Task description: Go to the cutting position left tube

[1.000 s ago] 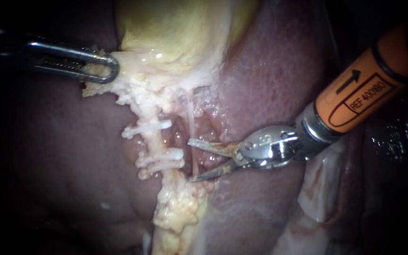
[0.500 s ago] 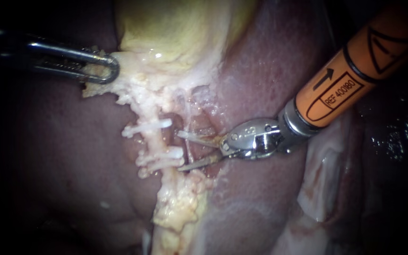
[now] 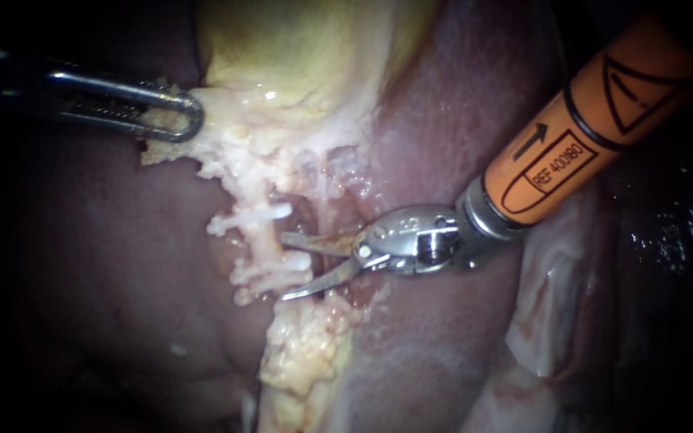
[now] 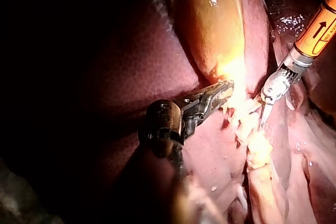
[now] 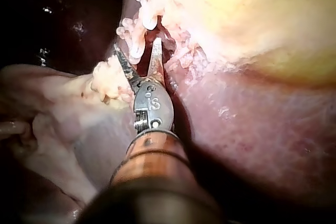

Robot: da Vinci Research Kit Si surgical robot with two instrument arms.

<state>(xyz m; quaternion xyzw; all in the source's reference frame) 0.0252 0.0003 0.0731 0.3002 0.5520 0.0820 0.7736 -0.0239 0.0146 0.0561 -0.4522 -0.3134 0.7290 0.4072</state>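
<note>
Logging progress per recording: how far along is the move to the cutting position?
Done: left instrument grips tissue beside the gallbladder; clips sit on the left tube. In hand: right instrument, open, tips at the tube's edge. Left: straddling the tube between clips; nothing cut yet.

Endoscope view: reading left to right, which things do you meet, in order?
Dark steel left instrument, shut on pale fatty tissue → white plastic clips on the pale left tube → silver right instrument with open blades → its orange shaft.
</note>
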